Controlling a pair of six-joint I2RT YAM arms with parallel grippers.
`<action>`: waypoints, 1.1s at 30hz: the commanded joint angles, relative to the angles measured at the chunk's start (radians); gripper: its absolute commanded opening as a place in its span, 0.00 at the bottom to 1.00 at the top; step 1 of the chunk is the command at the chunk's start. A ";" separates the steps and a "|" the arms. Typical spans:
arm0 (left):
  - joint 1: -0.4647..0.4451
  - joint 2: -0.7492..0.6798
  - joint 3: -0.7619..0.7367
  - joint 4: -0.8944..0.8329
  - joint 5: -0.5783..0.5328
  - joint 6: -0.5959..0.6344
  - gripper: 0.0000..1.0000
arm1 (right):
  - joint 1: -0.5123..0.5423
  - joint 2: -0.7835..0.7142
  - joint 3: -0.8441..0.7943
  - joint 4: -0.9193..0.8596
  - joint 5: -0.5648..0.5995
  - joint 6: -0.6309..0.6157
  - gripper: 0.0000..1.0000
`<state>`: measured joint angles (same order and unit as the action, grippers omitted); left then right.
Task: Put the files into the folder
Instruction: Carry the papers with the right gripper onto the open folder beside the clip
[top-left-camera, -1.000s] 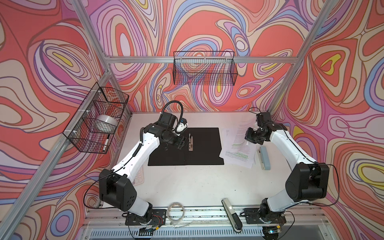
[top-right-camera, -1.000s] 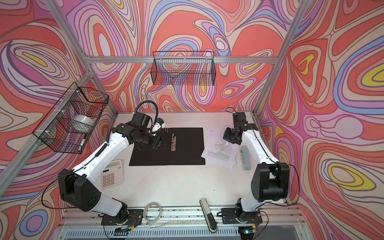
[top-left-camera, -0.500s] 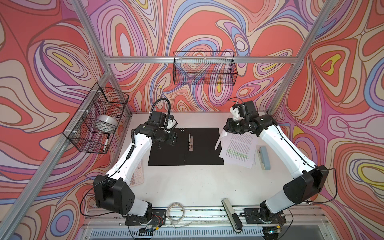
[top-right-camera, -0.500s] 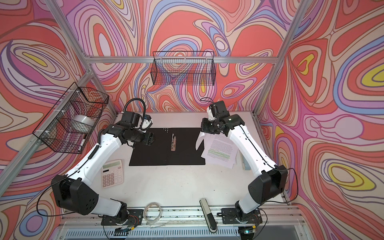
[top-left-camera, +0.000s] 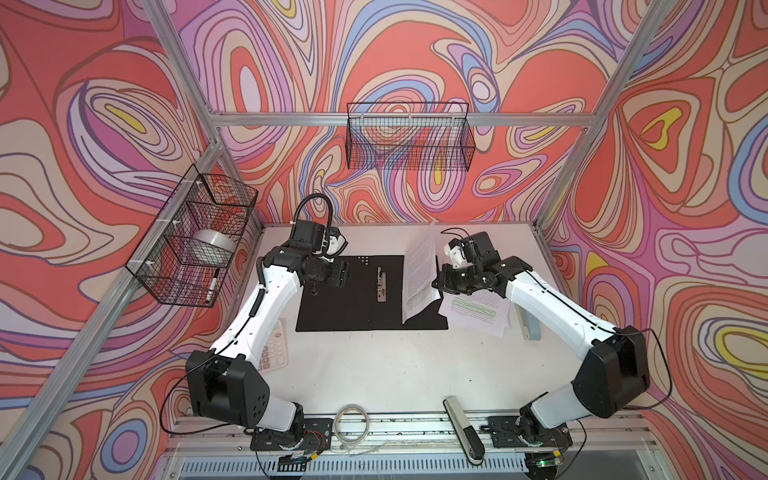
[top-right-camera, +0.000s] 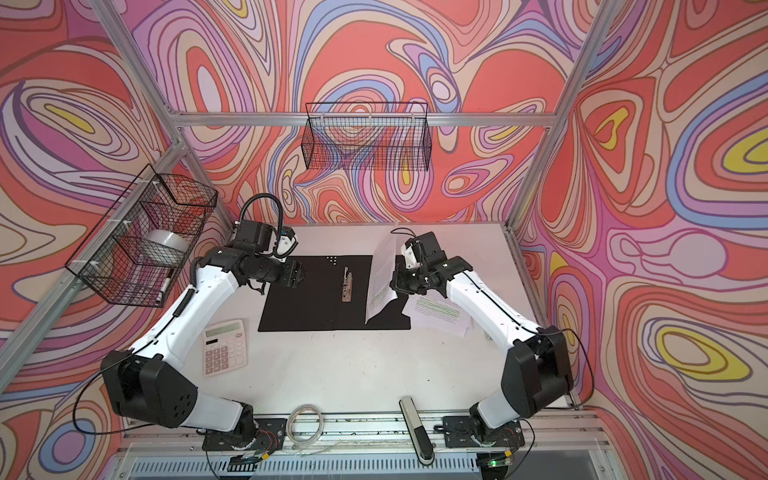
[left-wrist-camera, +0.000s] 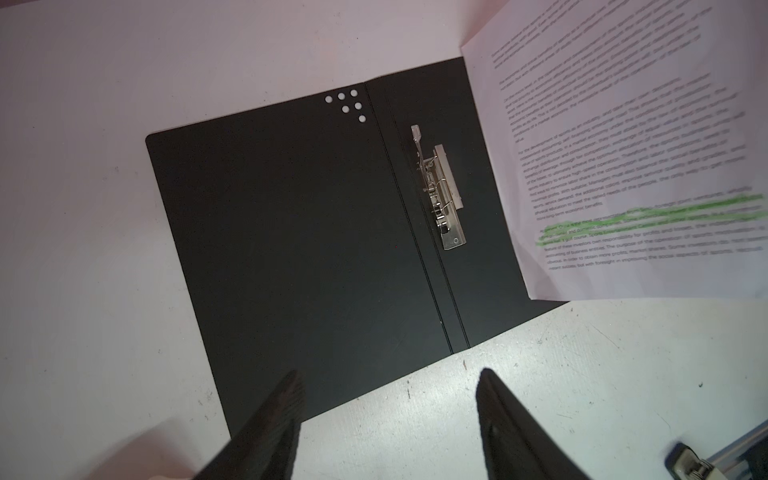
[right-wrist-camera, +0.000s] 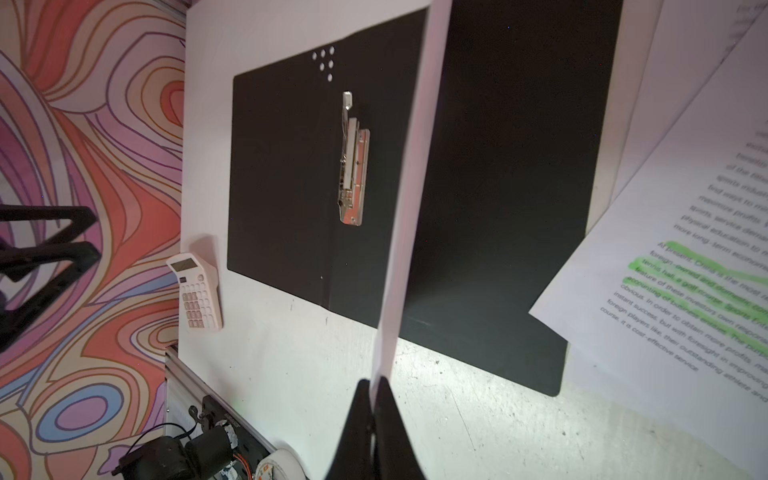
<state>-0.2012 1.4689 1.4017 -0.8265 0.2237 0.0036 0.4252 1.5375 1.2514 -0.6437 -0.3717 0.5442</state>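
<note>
**Open folder and wall baskets, with both arms over the table.**

(a) The folder lies opened flat on the table, black inside up. Its metal clip is fixed along the spine.

(b) The right tool is clenched on the edge of one printed sheet. The sheet stands nearly on edge above the folder's right half, between the clip and the loose pile. Whether its lower edge touches the folder cannot be told.

(c) The other files lie fanned on the table at the folder's right side, overlapping its right edge, with green-highlighted lines facing up.

(d) The left tool hangs over the left cover near its outer edge, jaws spread and grasping nothing.

(e) The wire basket on the left wall holds a white roll in a middle compartment and a marker in the near one.

(f) A second wire basket hangs on the back wall.

(g) A calculator lies on the table near the folder's front left corner.
</note>
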 joint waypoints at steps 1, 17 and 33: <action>0.005 0.005 0.028 -0.026 0.014 -0.005 0.67 | 0.001 0.035 -0.044 0.076 -0.015 0.014 0.00; 0.005 -0.010 0.019 -0.031 0.017 0.014 0.67 | 0.000 0.229 -0.052 0.021 0.143 0.034 0.08; 0.005 -0.019 0.011 -0.024 0.028 0.018 0.67 | 0.000 0.301 -0.010 -0.052 0.206 0.019 0.34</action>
<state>-0.2012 1.4681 1.4067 -0.8333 0.2390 0.0113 0.4252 1.8240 1.2079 -0.6926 -0.1795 0.5732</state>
